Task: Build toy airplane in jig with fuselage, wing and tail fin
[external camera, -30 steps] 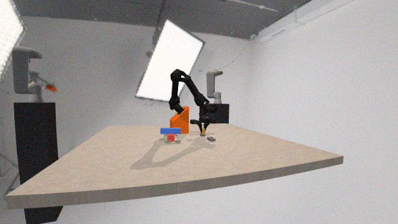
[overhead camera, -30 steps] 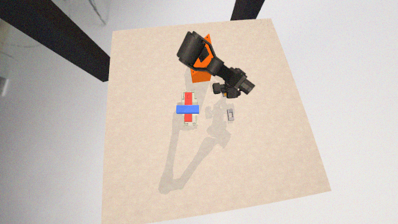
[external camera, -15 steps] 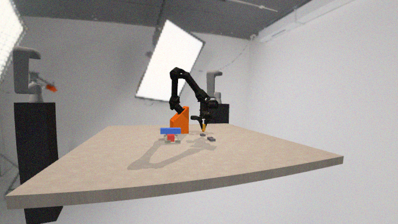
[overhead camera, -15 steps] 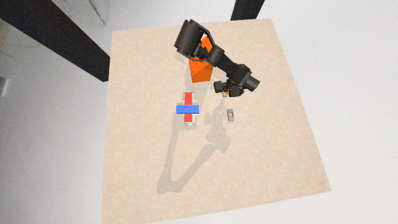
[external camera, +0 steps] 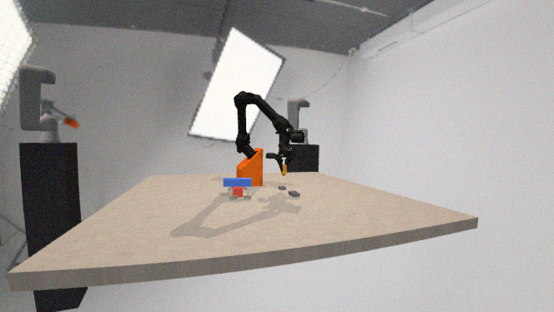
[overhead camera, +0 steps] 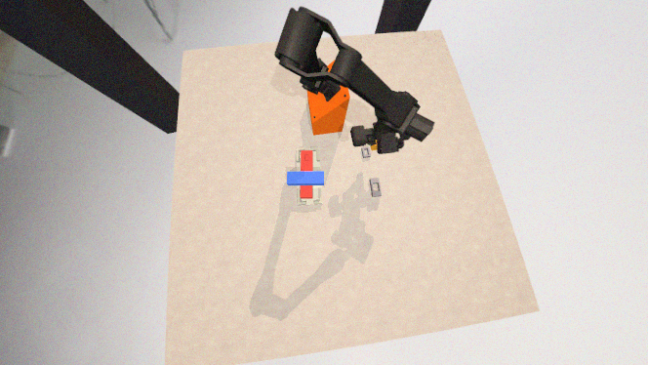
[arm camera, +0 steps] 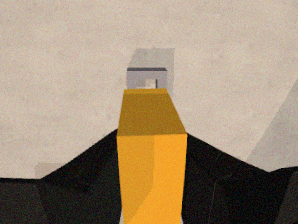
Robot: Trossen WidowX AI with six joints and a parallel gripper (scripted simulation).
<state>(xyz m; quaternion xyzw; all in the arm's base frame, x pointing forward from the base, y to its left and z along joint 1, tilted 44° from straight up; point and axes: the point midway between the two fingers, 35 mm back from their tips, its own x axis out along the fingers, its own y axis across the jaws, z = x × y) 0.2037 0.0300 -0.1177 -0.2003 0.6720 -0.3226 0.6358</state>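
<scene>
The red fuselage (overhead camera: 306, 165) (external camera: 238, 192) lies in the pale cradle (overhead camera: 316, 197), lengthwise. The blue wing (overhead camera: 305, 179) (external camera: 237, 182) lies level across the top of the fuselage; its tab is hidden. A small socket outline shows near the fuselage end closest to the robot base. My gripper (external camera: 284, 165) (arm camera: 145, 137) is shut on the yellow-orange tail fin (overhead camera: 375, 145) (external camera: 284, 170) (arm camera: 165, 170) and holds it upright in the air, above and near the small grey holder (overhead camera: 363, 153) (external camera: 282, 188) (arm camera: 146, 75). The fin's lower tab is not clearly visible.
A larger grey holder (overhead camera: 375, 194) (external camera: 294, 193) with an opening lies farther from the robot base than the small one. The orange robot base (overhead camera: 328, 119) (external camera: 251, 173) stands behind the cradle. The arm's shadow falls across the table (overhead camera: 415, 273) (external camera: 334, 225).
</scene>
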